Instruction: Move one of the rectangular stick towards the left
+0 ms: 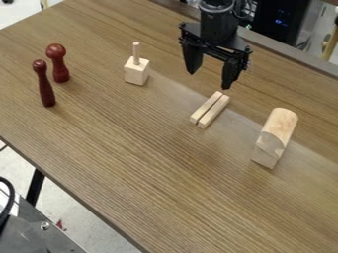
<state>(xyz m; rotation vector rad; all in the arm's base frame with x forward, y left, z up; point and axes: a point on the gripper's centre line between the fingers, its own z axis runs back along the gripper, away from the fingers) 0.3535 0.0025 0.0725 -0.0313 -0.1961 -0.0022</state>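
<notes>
The sticks lie side by side on the table, just below the black gripper in view, outside its parted, empty jaws

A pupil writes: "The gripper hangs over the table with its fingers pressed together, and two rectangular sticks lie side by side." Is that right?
Not quite: the camera view shows the fingers spread apart, not pressed together. The gripper does hang over the table, and two rectangular sticks lie side by side.
</notes>
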